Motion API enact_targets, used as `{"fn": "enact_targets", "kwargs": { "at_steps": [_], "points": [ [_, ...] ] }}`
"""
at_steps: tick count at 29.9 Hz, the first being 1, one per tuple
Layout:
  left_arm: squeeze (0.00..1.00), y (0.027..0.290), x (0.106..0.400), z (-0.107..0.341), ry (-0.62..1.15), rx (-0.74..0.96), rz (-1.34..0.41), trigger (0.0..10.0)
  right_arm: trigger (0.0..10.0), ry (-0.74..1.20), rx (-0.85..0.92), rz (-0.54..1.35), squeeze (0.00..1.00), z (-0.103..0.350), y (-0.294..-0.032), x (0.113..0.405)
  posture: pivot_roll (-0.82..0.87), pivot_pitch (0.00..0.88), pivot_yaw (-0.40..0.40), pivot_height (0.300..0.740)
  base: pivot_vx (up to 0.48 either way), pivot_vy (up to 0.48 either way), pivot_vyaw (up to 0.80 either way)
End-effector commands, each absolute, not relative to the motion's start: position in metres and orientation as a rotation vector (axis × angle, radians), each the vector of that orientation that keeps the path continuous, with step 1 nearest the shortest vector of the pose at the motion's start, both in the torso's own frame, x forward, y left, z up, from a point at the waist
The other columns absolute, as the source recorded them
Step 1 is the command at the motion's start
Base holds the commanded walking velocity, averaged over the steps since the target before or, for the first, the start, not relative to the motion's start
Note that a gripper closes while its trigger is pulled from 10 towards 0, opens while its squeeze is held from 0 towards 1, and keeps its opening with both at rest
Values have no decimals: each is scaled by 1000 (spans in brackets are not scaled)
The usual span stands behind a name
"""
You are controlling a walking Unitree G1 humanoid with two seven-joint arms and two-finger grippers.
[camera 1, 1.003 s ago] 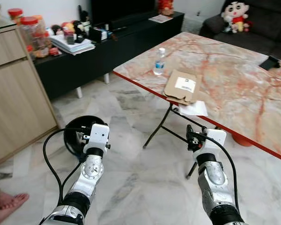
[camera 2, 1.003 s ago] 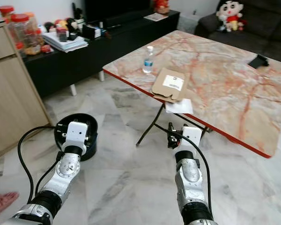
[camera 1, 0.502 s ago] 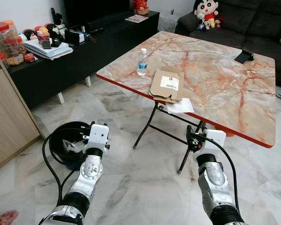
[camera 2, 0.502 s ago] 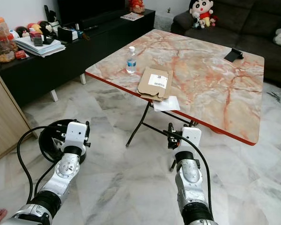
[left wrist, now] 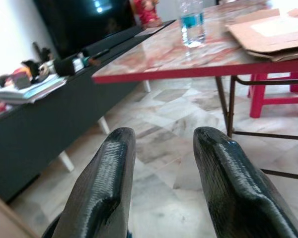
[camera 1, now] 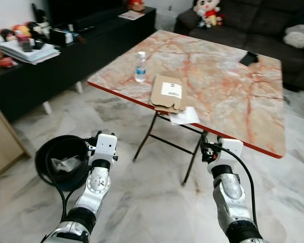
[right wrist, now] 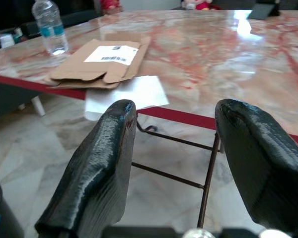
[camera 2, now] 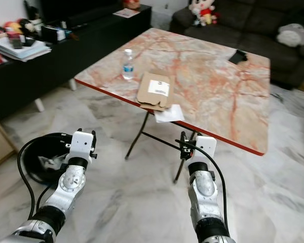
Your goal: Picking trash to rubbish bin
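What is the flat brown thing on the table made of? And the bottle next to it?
The flat brown thing looks like matte cardboard: tan, folded flaps, a white printed label stuck on top. The bottle looks like clear plastic, see-through with a white cap and a blue label band. The table has a glossy marble-patterned top; whether it is real stone is unclear.

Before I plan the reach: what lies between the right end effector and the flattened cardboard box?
In the right wrist view, the white paper overhanging the table's red edge lies between the open right end effector and the cardboard box.
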State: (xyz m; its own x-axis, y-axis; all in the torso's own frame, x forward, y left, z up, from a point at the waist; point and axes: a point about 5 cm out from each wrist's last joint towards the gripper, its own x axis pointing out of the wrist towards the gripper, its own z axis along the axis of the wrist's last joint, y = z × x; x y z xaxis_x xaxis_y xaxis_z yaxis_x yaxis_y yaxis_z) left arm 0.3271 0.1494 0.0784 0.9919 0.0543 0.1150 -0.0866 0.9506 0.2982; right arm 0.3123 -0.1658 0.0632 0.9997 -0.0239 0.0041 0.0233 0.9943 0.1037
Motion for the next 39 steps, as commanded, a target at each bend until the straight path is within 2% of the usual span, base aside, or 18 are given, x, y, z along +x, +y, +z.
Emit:
{"fn": "enact_targets", "kwargs": {
  "at_steps": [1, 14, 18, 29, 39],
  "points": [
    [0, 148, 328, 78, -99, 302, 74, 10000, 10000, -8, 105, -34, 0, 65, -169, 314, 83, 0, -77, 740, 0, 0, -788],
    [0, 147, 328, 80, -107, 312, 72, 10000, 10000, -10, 106, -29, 0, 65, -168, 314, 83, 0, -77, 740, 0, 0, -787],
    [0, 147, 329, 80, -109, 315, 69, 10000, 10000, -11, 107, -28, 0, 65, -168, 315, 83, 0, -77, 740, 0, -450, -783],
    [0, 146, 329, 80, -106, 300, 62, 10000, 10000, -7, 120, -17, 0, 64, -165, 315, 83, 0, -77, 740, 0, 0, -786],
    [0, 141, 328, 76, -67, 246, 34, 10000, 10000, -14, 128, -5, 0, 64, -162, 314, 87, 0, -77, 740, 0, 0, 0]
  ]
}}
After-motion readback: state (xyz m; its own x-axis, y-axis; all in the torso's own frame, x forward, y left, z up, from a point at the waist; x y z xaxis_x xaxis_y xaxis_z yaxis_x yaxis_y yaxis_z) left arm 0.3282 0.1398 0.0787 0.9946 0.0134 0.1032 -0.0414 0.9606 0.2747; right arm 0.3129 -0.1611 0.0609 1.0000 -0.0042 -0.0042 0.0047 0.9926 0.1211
